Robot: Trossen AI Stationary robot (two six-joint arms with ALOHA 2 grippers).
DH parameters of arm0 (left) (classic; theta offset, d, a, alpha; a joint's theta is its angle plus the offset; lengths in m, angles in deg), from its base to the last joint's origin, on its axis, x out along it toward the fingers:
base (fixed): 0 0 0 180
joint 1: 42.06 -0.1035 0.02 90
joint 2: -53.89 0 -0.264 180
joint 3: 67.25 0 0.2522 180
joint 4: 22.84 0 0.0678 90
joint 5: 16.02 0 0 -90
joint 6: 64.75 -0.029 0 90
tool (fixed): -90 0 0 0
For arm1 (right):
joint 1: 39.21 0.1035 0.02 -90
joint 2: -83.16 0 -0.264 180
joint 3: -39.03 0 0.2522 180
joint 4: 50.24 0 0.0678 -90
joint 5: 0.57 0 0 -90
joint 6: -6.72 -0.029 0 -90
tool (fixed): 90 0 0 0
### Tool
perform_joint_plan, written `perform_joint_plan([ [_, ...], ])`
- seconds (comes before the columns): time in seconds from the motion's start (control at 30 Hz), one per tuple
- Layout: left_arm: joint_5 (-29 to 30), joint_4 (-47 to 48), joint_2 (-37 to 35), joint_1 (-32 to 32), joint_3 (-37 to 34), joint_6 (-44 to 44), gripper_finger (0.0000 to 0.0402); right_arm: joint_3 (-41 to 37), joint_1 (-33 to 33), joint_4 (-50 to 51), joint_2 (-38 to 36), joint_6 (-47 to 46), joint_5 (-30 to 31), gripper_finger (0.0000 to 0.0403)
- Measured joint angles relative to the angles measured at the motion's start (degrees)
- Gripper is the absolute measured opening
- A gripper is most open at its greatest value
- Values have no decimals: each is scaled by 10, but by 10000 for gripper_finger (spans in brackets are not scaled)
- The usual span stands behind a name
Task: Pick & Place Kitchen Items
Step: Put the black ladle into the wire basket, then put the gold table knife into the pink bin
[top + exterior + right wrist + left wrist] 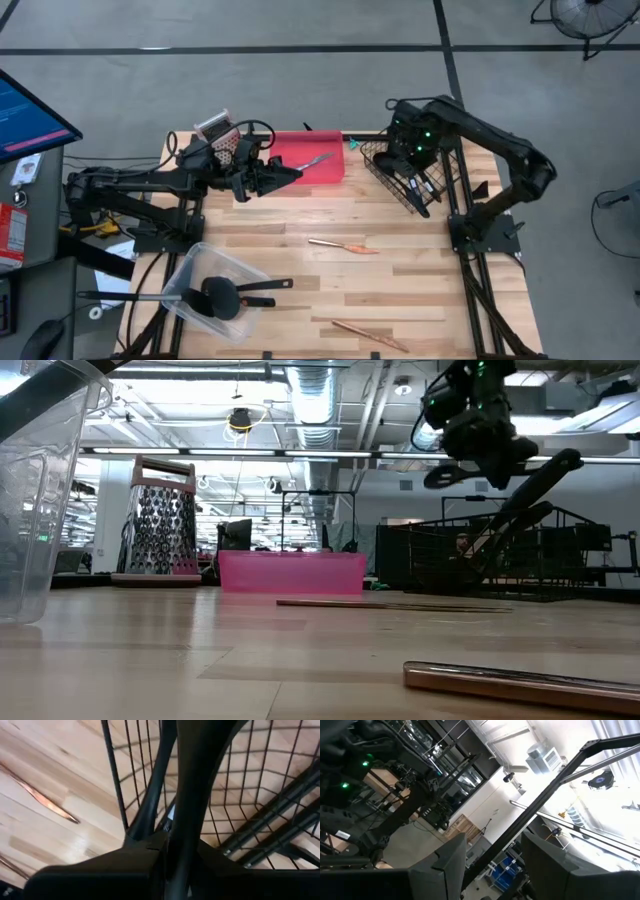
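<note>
Utensil (192,785) clamped between right jaws above wire basket (400,180); left jaws apart.

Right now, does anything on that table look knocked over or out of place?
Yes. The clear plastic bin near the table's front left corner stands upright, black utensils resting in it. Two copper-coloured pieces lie loose on the wood.

High view: straight down over the table (330,270).
Low view: tabletop level, facing the pink bin (290,572).
Left wrist: angled above the table, into the room.
Right wrist: close over the wire basket (260,795).
Shared: bin, basket.
</note>
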Motion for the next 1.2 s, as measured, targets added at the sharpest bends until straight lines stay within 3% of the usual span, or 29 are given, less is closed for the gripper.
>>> perform_joint_plan([
  [0.2, 0, 0, 0, 0, 0, 0, 172, -1, 0, 12, 32, 14, 20, 42],
  [0.6, 0, 0, 0, 0, 0, 0, 172, -1, -19, 12, 73, 13, 126, 60],
  [0.77, 0, 0, 0, 0, 0, 2, 172, -1, -18, 12, 75, 21, 132, 109],
  [1.03, 0, 0, 0, 0, 0, 4, 172, 7, -14, 14, 56, 38, 114, 222],
  [1.2, 14, -6, 1, 0, 0, 4, 172, 59, 1, 11, -1, 38, 103, 242],
])
